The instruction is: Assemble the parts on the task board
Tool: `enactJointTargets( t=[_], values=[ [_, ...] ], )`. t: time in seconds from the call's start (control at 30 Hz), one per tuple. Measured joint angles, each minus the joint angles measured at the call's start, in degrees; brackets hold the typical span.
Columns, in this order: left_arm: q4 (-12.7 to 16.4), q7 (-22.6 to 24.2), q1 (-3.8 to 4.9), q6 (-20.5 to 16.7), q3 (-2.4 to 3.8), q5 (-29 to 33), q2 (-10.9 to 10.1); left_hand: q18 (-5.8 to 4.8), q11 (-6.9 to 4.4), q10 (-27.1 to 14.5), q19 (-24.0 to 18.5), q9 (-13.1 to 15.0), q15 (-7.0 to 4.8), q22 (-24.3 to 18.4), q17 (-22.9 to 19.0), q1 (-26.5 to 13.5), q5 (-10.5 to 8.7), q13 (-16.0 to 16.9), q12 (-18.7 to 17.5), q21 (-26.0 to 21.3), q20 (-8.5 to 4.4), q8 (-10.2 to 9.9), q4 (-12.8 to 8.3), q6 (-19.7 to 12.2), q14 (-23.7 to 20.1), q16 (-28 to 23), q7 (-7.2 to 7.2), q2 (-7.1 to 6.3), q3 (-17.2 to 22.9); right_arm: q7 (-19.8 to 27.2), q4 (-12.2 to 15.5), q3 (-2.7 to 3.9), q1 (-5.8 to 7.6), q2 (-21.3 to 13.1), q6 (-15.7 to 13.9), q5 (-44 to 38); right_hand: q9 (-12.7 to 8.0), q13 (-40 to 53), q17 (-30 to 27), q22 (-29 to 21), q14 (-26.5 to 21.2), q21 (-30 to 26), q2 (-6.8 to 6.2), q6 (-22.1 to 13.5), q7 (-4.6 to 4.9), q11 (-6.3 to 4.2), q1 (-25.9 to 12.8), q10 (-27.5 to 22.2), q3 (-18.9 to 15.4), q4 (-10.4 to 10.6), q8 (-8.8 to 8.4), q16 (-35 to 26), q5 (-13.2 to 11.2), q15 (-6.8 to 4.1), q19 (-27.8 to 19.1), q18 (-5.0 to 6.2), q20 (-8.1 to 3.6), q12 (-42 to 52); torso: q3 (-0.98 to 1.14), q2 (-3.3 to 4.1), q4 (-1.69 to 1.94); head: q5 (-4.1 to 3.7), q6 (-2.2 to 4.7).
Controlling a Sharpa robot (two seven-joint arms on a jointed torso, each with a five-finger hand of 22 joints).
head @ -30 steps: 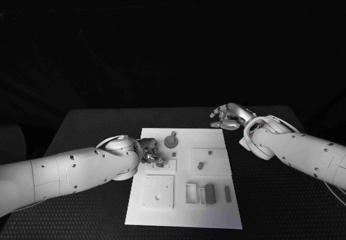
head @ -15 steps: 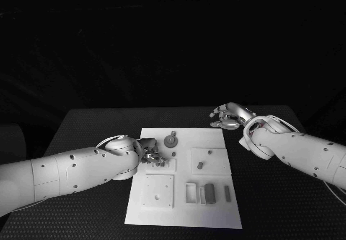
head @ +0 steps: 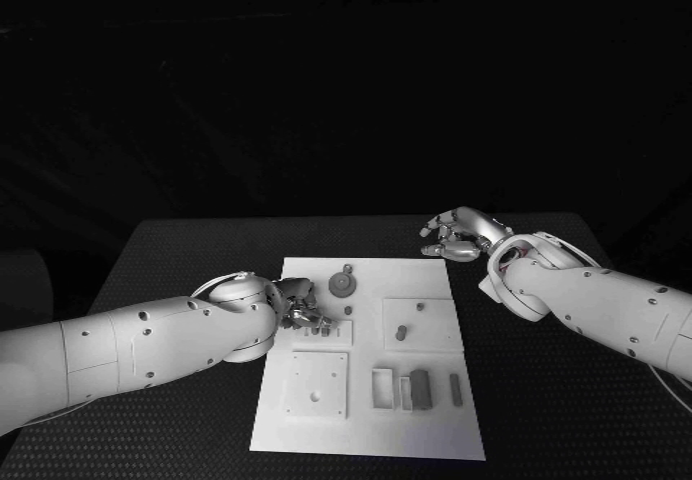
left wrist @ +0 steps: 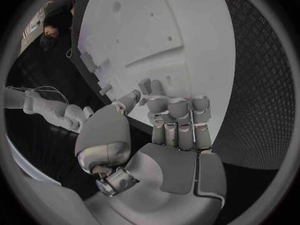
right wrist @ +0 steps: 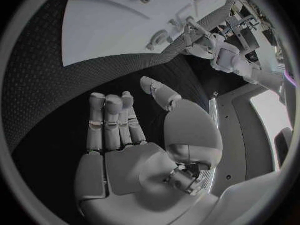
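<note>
Left hand (head: 300,312) low over the task board's (head: 368,430) left edge, fingertips pinching a small part (left wrist: 145,85) above its seat; right hand (head: 459,236) empty, loosely curled, off the far-right corner.

The task board (head: 372,360) lies in the middle of the black table (head: 159,260). The left hand (head: 300,307) rests at the board's left edge, fingers curled down onto a small part (head: 326,326) there. The right hand (head: 459,236) hovers just beyond the board's far right corner, fingers loosely curled, holding nothing.
</note>
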Motion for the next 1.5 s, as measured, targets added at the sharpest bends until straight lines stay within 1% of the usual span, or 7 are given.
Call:
enactJointTargets(
  t=[0.27, 0.6, 0.8, 1.0, 1.1, 1.27, 1.5],
  values=[
    [0.9, 0.0, 0.12, 0.0, 1.66, 5.3, -1.4, 0.00, 0.21, -0.2, 0.0, 0.4, 0.08, -0.3, 0.0, -1.4, -0.28, 0.1, 0.0, 0.2, 0.00, 0.0, 3.3, -0.5, -0.1, 0.0, 0.11, -2.72, -0.4, 0.0, -0.6, 0.00, 0.00, 0.1, 0.0, 0.0, 0.0, 0.0, 0.0, 0.0, 0.0, 0.0, 0.00, 0.0, 0.01, 0.00, 0.0, 0.0, 0.0, 0.0, 0.00, 0.0, 0.0, 0.00, 0.0, 0.00, 0.00, 0.0, -0.03, -0.05, 0.02, 0.05, 0.59],
    [0.3, 0.6, 4.50, 0.1, 3.39, 15.8, -2.4, -0.08, 3.55, -6.5, -5.5, -0.8, 2.13, -1.7, -1.9, 1.0, 0.12, -1.6, -4.5, -2.7, 1.25, -3.6, 3.1, -9.3, -6.5, -4.4, 3.10, -2.54, -2.2, 0.0, -1.0, 0.00, 0.00, 0.3, 0.0, 0.0, 0.0, -0.1, -0.1, 0.0, 0.0, 0.0, -0.23, -0.2, 0.09, 0.21, -0.2, -0.2, 0.0, 0.0, 0.00, 0.0, 0.0, 0.00, 0.0, 0.00, 0.00, 0.0, -0.03, -0.04, 0.01, 0.18, 1.53],
    [-3.8, 1.8, 7.79, 0.9, 3.41, 22.7, -2.8, -4.04, 7.14, -16.0, -14.8, -0.8, 8.12, -4.7, -5.4, 5.0, 20.54, -6.6, -13.7, -9.7, 2.85, -3.7, -6.4, -16.2, -15.9, -12.8, 6.75, 1.92, -3.5, 0.0, -1.2, 0.00, 0.00, 0.2, 0.0, 0.0, -0.1, -0.2, -0.1, -0.1, 0.0, 0.0, -0.23, -0.2, 0.08, 0.21, -0.2, -0.2, 0.0, 0.0, 0.00, 0.0, 0.4, 0.00, -0.2, 0.03, 0.20, 0.0, -0.04, -0.03, 0.02, 0.20, 1.85],
    [-8.7, 2.5, 8.74, 3.1, 3.41, 25.8, -1.6, -4.03, 7.96, -17.5, -16.6, -1.1, 10.59, -6.0, -6.1, 4.1, 32.41, -9.3, -16.4, -11.9, 3.08, -1.3, -15.9, -18.0, -17.5, -16.0, 7.48, 7.15, -1.6, 0.0, -1.3, 0.00, 0.00, 0.3, 0.0, 0.0, -0.1, -0.2, -0.1, -0.1, 0.0, 0.0, -0.23, -0.2, 0.07, 0.21, -0.2, -0.2, 0.0, 0.0, 0.00, 0.0, 0.5, 0.00, -0.2, 0.04, 0.20, 0.0, -0.02, -0.02, 0.03, 0.21, 2.03],
    [-11.7, 2.7, 9.03, 5.5, 3.34, 26.5, 0.0, -4.03, 8.44, -18.9, -17.7, -1.7, 11.70, -6.3, -6.1, 4.2, 31.66, -10.1, -17.3, -12.7, 3.20, -0.2, -17.3, -18.7, -18.6, -17.1, 7.87, 7.30, 3.7, 0.0, -1.3, 0.00, 0.00, 0.3, 0.0, 0.0, -0.1, -0.2, -0.1, 0.0, 0.0, 0.0, -0.23, -0.2, 0.07, 0.21, -0.2, -0.2, 0.0, 0.0, 0.00, 0.0, 0.7, 0.00, -0.2, 0.04, 0.20, 0.0, -0.02, 0.02, 0.02, 0.21, 2.07],
    [-16.8, 2.7, 9.69, 9.0, 3.39, 25.7, 3.1, -4.03, 8.66, -19.2, -17.8, -2.0, 11.98, -6.2, -5.5, -0.6, 10.89, -10.6, -17.3, -12.7, 3.27, 2.0, -12.6, -19.4, -18.9, -17.3, 7.70, 2.93, 1.0, 0.0, -1.4, 0.00, 0.00, 0.4, 0.1, 0.0, -0.1, -0.2, -0.2, 0.0, 0.0, 0.0, -0.23, -0.3, -0.03, 0.21, -0.2, -0.2, 0.0, 0.0, 0.00, 0.0, 1.1, 0.00, -0.2, 0.04, 0.20, 0.0, -0.04, 0.05, -0.02, 0.21, 2.08],
    [-23.0, 2.0, 9.72, 14.0, 3.35, 19.8, 7.3, -4.03, 7.74, -18.3, -17.4, -2.3, 11.43, -6.4, -4.8, -4.9, -0.27, -10.8, -16.6, -12.7, 3.28, 4.4, -5.1, -18.8, -18.4, -16.9, 7.17, -2.33, -0.6, 0.0, -1.5, 0.00, 0.00, 0.7, 0.1, 0.0, -0.2, -0.3, -0.2, -0.1, 0.0, 0.0, -0.23, -0.3, -0.05, 0.21, -0.2, -0.2, 0.0, 0.0, 0.00, 0.0, 1.6, 0.00, -0.2, 0.05, 0.20, 0.2, -0.04, 0.07, -0.06, 0.30, 2.09]
  ],
)
